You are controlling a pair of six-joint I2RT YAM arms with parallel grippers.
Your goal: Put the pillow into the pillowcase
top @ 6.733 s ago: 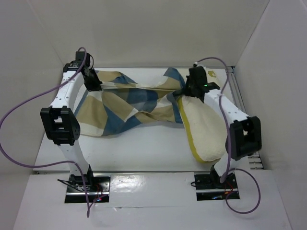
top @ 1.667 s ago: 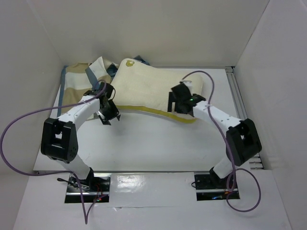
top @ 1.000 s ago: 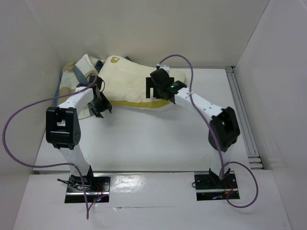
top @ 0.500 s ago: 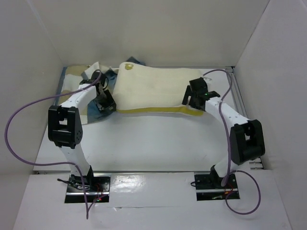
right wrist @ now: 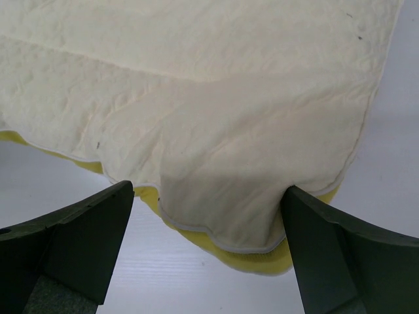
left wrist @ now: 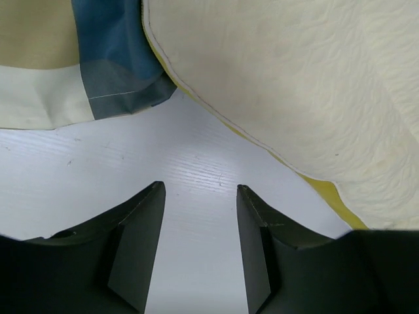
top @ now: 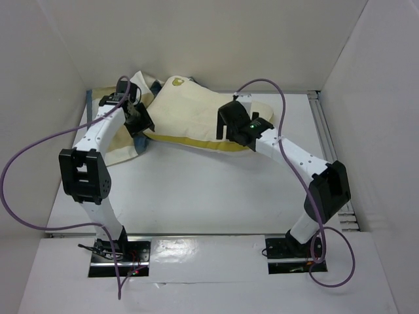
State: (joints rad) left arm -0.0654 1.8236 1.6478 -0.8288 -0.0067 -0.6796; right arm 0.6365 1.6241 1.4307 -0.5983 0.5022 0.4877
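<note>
White table (top: 196, 190), quilted cream pillow (top: 186, 108) (yellow-edged)

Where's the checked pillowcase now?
In the top view, the blue-and-tan checked fabric pillowcase lies bunched at the far left of the table, partly under the left end of the plain cream pillow.

The pillow (top: 186, 114) is lying along the far side of the table (top: 196, 196), its left end overlapping the pillowcase (top: 123, 150) (bunching in the far-left corner).
</note>
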